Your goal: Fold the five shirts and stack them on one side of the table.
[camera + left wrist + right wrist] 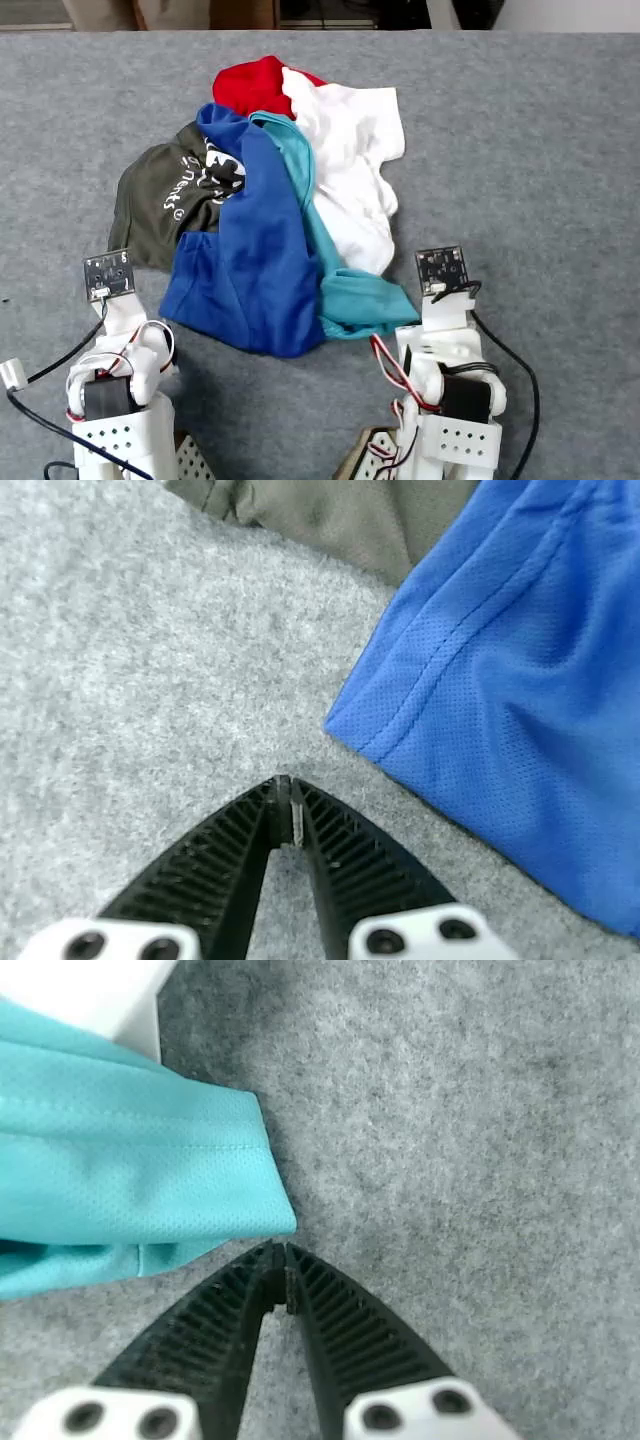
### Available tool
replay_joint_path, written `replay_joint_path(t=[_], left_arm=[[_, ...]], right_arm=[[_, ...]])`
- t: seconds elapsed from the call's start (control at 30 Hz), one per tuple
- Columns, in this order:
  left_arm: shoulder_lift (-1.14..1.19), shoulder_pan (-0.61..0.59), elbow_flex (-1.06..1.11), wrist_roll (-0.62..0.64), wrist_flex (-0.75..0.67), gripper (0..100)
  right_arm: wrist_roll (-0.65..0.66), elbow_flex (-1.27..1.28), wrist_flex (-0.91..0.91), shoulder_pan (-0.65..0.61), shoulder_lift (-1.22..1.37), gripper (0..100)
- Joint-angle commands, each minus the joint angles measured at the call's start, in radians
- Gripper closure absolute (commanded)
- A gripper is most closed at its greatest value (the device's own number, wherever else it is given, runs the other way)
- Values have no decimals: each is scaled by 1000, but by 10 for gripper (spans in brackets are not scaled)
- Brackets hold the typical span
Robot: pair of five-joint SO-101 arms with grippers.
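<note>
Hidden: red fabric shirt (250,85) mostly buried in the pile, teal mesh shirt (120,1190) largely under royal-blue mesh shirt (500,680) | Pose: both arms folded low, left jaws together, right jaws together, both empty, over grey felt surface (540,150) | Place: blue hem just ahead of left jaws, teal corner just beside right jaws.

Illegible white print (188,182) on olive shirt (143,215)
</note>
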Motion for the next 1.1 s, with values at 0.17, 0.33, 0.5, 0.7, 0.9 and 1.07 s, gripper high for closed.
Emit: replay_joint_path(t=[0.17,0.33,0.5,0.7,0.9,1.07], left_arm=[[-16,-5,8,5,5,980],[-16,-5,8,5,5,980],[-16,-5,8,5,5,980],[-16,-5,8,5,5,980],[-16,-5,8,5,5,980],[-28,-20,2,-2,-298,981]], right_arm=[[-8,2,3,-10,-102,994],[-8,2,3,-10,-102,994],[-8,2,3,-10,-102,994],[-8,2,3,-10,-102,994],[-8,2,3,-10,-102,994],[-8,2,3,-10,-102,994]])
